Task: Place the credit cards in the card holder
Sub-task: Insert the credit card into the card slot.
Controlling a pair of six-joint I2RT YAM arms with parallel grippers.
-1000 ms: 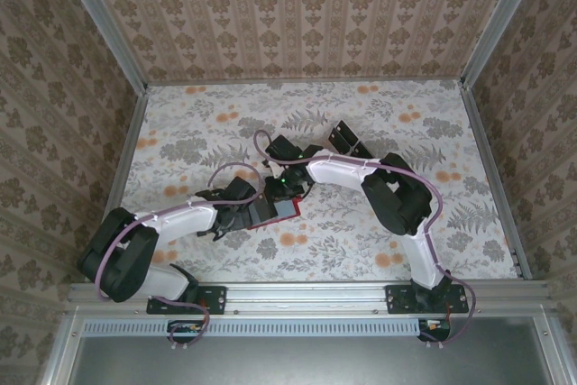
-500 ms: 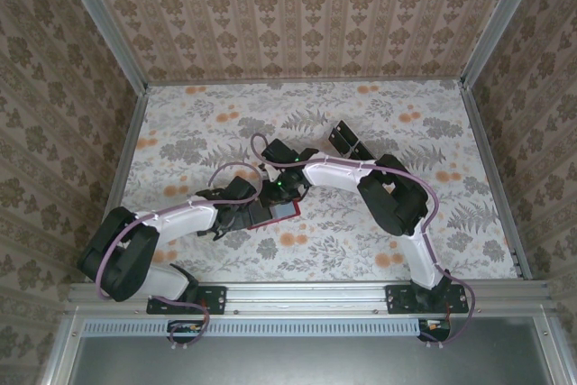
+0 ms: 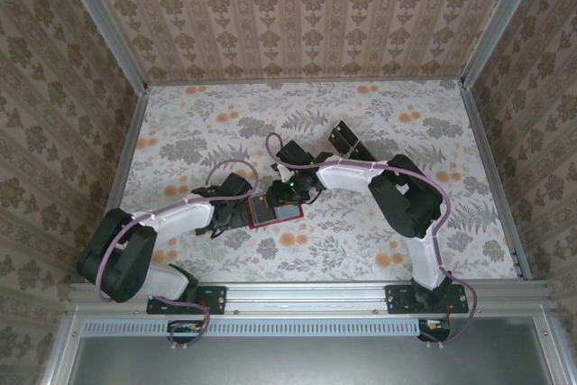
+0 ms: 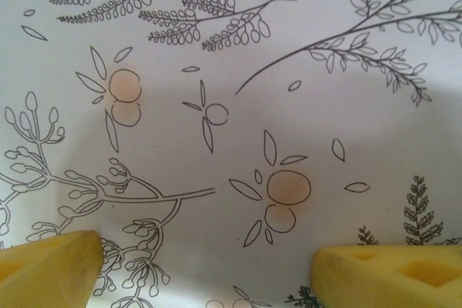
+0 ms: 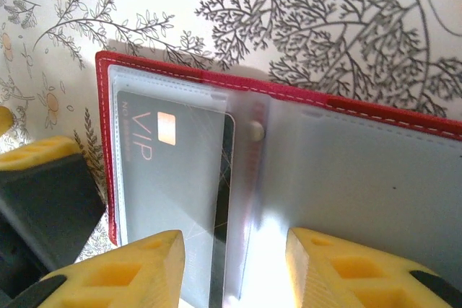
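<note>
Floral tabletop [image 5: 303,12] beneath open card holder [image 5: 375,171], credit card [image 5: 166,164] seemingly inside sleeve [image 5: 137,200]

Quick count: two arms, a left arm [image 3: 171,221] and a right arm [image 3: 401,196]. That makes two grippers, the left gripper [image 4: 216,272] and the right gripper [image 5: 234,279], each showing two yellow fingers [image 5: 130,272]. One red wallet [image 5: 375,178] with one snap stud [image 5: 255,131]. One dark card [image 5: 166,171] marked VIP in the wallet. A dark edge beside it might be a second card, can't tell. One dark rectangular thing [image 3: 346,138] further back, too small to count what's in it.
</note>
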